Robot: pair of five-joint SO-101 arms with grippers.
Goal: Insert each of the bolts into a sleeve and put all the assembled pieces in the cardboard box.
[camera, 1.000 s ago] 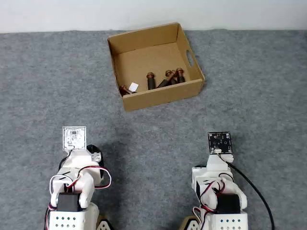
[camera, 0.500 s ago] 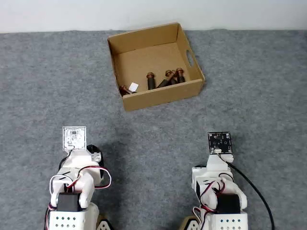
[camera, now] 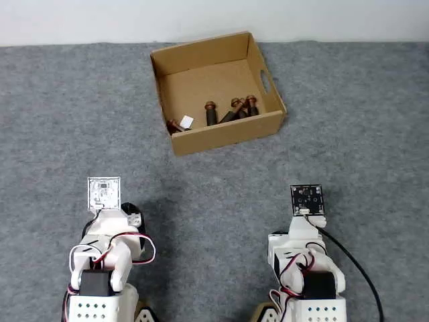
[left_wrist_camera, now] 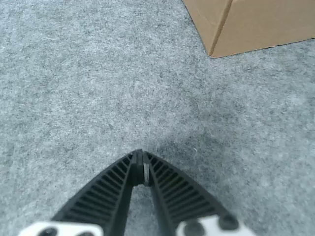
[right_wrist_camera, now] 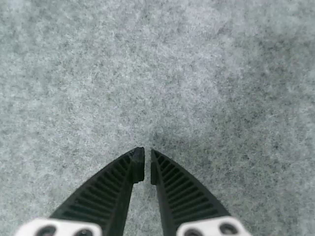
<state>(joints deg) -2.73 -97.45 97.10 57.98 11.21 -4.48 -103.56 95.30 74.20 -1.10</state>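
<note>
**Both grippers empty, pieces in the box**

Your left gripper [left_wrist_camera: 140,165] has its jaws pressed together on nothing. Your right gripper [right_wrist_camera: 146,165] shows only a sliver of gap and is likewise empty. Both hang over the grey mat [camera: 348,154]. The cardboard box [camera: 224,135] sits well ahead, between them, with the assembled pieces [camera: 210,113] against its near wall.

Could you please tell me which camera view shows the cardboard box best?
The high view: it shows the whole box from above, open, with pieces lying inside near its front wall. The left wrist view catches one outer corner of the box. The right wrist view faces the mat.
</note>
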